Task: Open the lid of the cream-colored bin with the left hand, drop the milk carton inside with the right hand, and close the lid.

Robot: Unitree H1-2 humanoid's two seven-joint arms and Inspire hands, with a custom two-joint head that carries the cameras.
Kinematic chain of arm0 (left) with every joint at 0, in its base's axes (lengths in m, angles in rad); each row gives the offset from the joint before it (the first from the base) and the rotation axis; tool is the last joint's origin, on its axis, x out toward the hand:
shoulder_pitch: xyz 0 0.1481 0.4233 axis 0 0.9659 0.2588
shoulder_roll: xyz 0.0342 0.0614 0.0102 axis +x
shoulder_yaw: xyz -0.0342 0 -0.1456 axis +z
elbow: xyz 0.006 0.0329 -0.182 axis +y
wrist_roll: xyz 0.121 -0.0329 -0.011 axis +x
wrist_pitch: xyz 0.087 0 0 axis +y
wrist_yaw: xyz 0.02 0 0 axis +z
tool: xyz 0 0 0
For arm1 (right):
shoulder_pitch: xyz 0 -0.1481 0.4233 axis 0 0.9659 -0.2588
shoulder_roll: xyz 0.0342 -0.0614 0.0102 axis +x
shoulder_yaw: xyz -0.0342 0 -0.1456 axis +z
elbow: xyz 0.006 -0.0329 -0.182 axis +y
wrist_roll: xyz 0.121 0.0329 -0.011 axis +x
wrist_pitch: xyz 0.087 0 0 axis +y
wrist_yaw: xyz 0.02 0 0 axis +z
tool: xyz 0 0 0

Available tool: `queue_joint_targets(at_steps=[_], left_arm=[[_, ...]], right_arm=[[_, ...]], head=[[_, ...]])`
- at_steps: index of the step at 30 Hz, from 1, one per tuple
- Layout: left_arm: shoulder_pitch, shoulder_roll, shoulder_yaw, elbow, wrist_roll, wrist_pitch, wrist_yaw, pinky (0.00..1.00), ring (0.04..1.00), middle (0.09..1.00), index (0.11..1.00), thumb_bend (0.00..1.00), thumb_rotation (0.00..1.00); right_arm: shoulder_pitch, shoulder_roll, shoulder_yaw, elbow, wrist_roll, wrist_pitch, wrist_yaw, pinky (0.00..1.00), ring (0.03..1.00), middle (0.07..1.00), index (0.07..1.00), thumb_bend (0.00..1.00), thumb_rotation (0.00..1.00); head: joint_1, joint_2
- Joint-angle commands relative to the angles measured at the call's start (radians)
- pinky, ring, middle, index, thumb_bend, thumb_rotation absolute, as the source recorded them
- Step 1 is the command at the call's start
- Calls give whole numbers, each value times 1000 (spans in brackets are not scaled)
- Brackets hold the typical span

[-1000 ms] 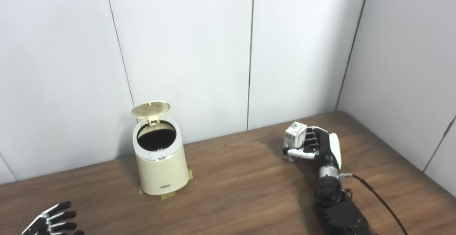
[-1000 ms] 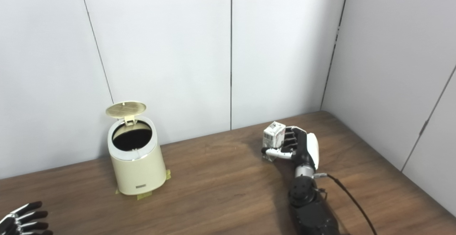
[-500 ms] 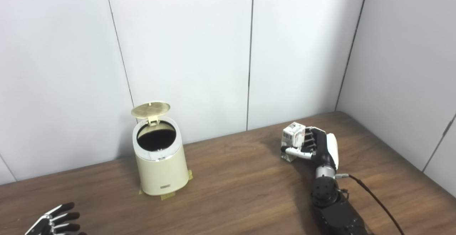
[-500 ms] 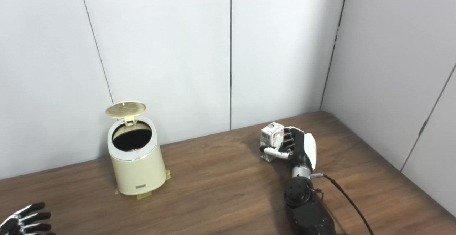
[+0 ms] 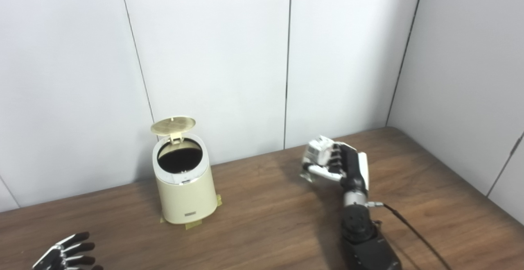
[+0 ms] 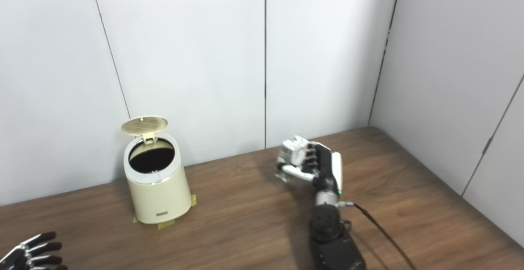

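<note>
**Inspector:** Report from the left side across.

**Robot:** My left hand sits at the lower left edge above the tabletop, fingers spread apart, holding nothing. Next, the cream-colored bin stands upright near the back wall, on bits of tape. Its lid is raised on the rear hinge, and the mouth shows dark inside.

**Inspector:** And the milk carton?

**Robot:** The milk carton is in my right hand, well to the right of the bin. My fingers are wrapped round its side, thumb across the front. It looks clear of the tabletop, though blur makes that hard to confirm. Its long axis stands roughly upright, top tilted a little away from the bin.

**Inspector:** Anything else?

**Robot:** A black cable trails from my right wrist to the lower right.
</note>
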Motion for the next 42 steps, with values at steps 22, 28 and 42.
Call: queue_joint_targets(at_steps=[22,28,42], left_arm=[[-15,-114,-82,56,76,-45,107,569,632,695,761,621,87],[-24,-138,-96,67,81,-48,124,583,641,703,766,632,94],[-27,-170,-115,60,84,-31,141,561,640,701,760,628,45]], right_arm=[[-218,134,73,-144,-4,52,116,316,374,467,489,531,0],[-249,162,106,-128,-14,67,133,301,357,452,507,528,0],[-301,225,145,-73,-63,82,120,309,398,479,530,516,0]], head=[[232,-49],[271,-60],[313,-52]])
